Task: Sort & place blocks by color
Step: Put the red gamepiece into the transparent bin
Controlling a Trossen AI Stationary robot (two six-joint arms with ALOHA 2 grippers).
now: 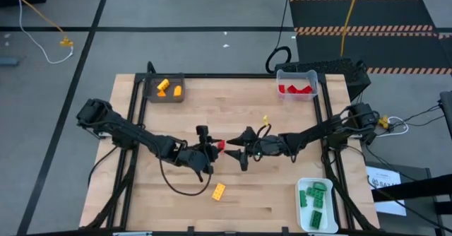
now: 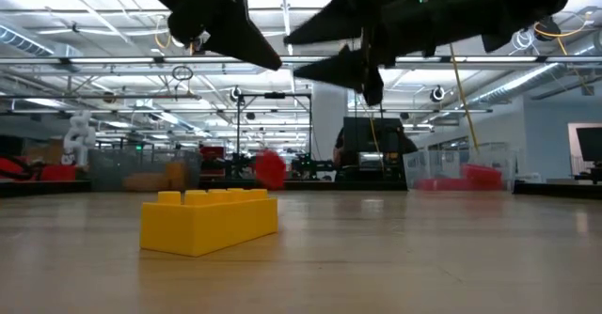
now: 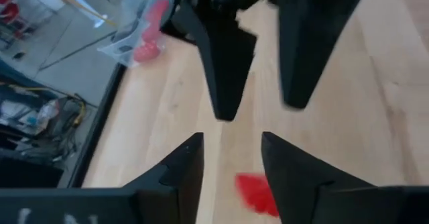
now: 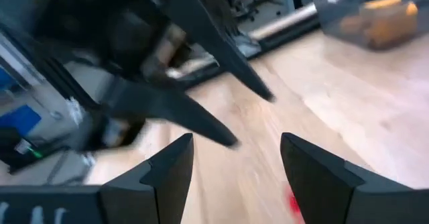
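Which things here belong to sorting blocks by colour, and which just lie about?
Job:
red block between the grippers
yellow block loose on the table
orange blocks, red blocks, green blocks in trays

Lying about:
floor cables
papers

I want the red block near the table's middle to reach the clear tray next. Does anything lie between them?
Nothing visible does. The red block sits between the left gripper and right gripper, both open. Bare wooden table runs from there to the clear tray.

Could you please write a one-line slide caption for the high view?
Left gripper and right gripper meet, open, over a red block mid-table.
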